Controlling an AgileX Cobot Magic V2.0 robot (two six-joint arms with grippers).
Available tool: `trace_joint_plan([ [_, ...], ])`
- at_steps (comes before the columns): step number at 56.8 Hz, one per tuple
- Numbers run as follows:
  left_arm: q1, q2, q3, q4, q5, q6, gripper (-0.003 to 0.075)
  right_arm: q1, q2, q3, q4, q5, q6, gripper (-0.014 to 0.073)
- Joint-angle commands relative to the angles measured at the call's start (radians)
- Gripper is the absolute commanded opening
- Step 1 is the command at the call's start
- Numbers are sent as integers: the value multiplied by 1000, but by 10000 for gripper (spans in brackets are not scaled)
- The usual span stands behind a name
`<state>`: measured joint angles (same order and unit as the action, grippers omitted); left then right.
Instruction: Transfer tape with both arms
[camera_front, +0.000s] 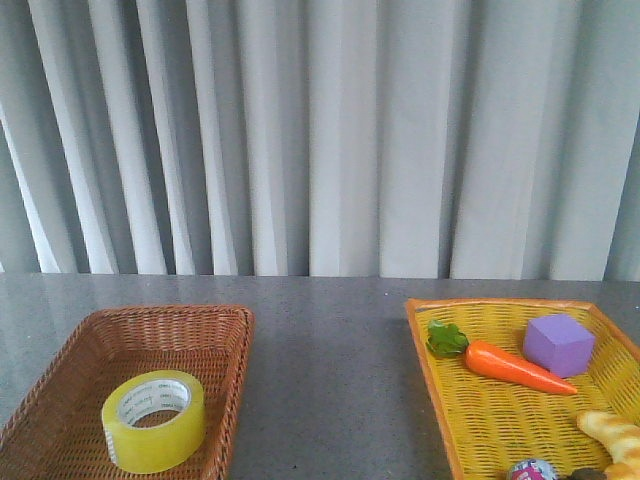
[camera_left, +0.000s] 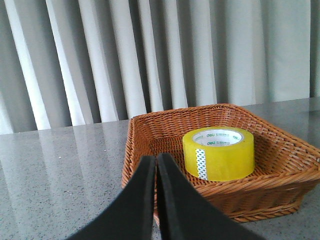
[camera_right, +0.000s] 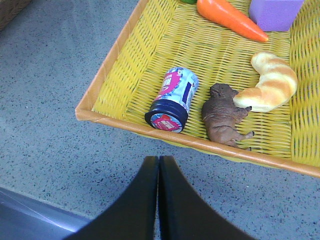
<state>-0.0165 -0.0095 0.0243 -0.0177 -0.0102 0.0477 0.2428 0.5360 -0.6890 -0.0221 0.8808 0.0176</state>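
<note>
Yellow tape (camera_front: 154, 421) lies flat in the brown basket (camera_front: 215, 330), at 7 o'clock in the front view. Left gripper (camera_left: 155, 165) and right gripper (camera_right: 158, 167) both have jaws closed, empty. Left should open wide before descending over the roll's wall

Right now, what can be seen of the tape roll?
The tape is a wide roll of translucent yellow packing tape with a white printed inner core. It lies flat, hole up, on the floor of the brown wicker basket, towards the basket's front. A white printed strip runs down its side. Nothing grips or touches it besides the basket; the left end effector is shut, short of the basket.
</note>
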Motion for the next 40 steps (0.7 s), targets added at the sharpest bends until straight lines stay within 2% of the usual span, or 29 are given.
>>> trace_joint_plan([
  [1,0,-19,-6,-16,-54,-13,-6,-8,3,-24,-3,-55,-1,-7],
  [40,0,-18,-8,-14,-52,-38,-6,-8,3,-24,-3,-55,-1,-7],
])
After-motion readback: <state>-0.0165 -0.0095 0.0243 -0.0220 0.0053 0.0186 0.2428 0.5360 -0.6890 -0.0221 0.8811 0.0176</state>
